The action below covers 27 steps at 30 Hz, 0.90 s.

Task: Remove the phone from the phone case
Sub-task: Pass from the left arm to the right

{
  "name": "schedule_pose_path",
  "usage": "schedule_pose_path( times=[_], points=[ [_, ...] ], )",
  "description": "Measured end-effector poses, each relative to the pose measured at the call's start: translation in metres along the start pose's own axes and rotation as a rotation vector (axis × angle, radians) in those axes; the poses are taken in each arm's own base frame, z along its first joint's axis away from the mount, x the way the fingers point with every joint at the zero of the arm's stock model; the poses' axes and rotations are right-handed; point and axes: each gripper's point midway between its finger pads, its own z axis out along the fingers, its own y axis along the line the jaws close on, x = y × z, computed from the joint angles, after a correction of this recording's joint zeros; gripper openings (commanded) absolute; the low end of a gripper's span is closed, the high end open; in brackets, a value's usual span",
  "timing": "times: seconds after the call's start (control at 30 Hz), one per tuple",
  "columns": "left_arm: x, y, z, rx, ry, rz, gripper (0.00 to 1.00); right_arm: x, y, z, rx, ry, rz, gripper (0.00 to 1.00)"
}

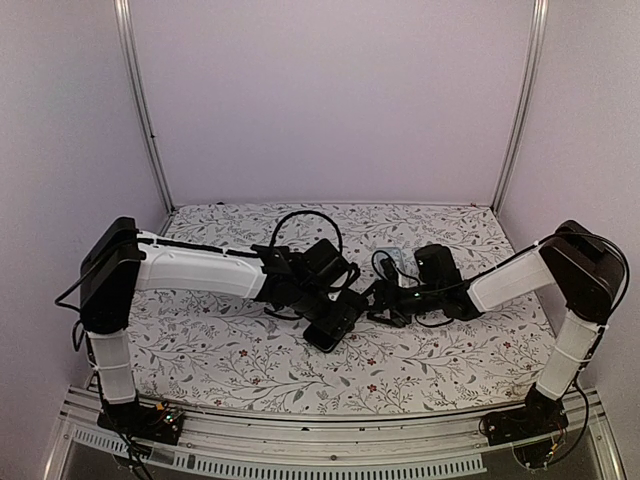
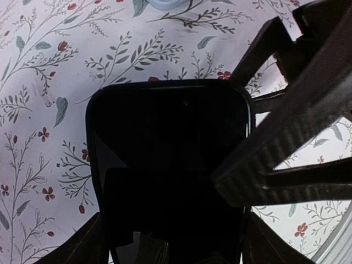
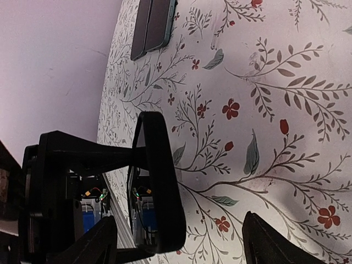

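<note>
The black phone in its black case (image 1: pixel 331 331) is held above the floral table near the middle. My left gripper (image 1: pixel 322 312) is shut on its long sides; in the left wrist view the dark screen (image 2: pixel 165 165) faces the camera, with my left gripper (image 2: pixel 173 239) at its lower end. My right gripper (image 1: pixel 385 300) is open just right of the phone. In the right wrist view the phone (image 3: pixel 162 187) shows edge-on between the wide-apart fingers of my right gripper (image 3: pixel 181 245), nearer the left one. One right finger (image 2: pixel 286 110) crosses the phone's right edge.
A flat dark object with a teal edge (image 3: pixel 155 22) lies on the table beyond the grippers; another object shows pale blue in the top view (image 1: pixel 388 255). The floral table cover (image 1: pixel 230 350) stretches to both sides, with walls and metal posts behind.
</note>
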Motion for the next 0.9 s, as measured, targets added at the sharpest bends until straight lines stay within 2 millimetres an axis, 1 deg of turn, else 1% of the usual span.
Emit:
schedule_pose_path(
  times=[0.1,0.23,0.3,0.47,0.57,0.63,0.83,0.9],
  points=[
    [-0.002,-0.009,0.000,0.012,-0.006,0.016,0.48,-0.001,0.001,0.002,-0.013,-0.001,0.012,0.67],
    [-0.005,-0.016,-0.001,0.021,-0.013,0.026,0.48,-0.005,0.007,0.003,-0.039,-0.013,0.026,0.51],
    [-0.006,-0.017,-0.002,0.024,-0.016,0.028,0.48,-0.008,0.011,0.002,-0.054,-0.021,0.024,0.41],
    [-0.007,-0.018,-0.002,0.027,-0.018,0.029,0.48,-0.011,0.018,0.002,-0.081,-0.032,0.040,0.21],
    [-0.008,-0.018,-0.002,0.028,-0.020,0.030,0.51,-0.012,0.017,0.001,-0.079,-0.036,0.053,0.09],
    [-0.008,-0.018,-0.003,0.029,-0.017,0.029,0.60,-0.012,0.021,0.001,-0.098,-0.032,0.055,0.01],
    [-0.007,-0.018,-0.002,0.031,-0.014,0.027,0.92,-0.013,0.024,0.000,-0.109,-0.031,0.043,0.00],
    [-0.008,-0.019,-0.003,0.032,-0.017,0.026,0.99,-0.013,0.025,0.000,-0.111,-0.032,0.041,0.00]
  ],
)
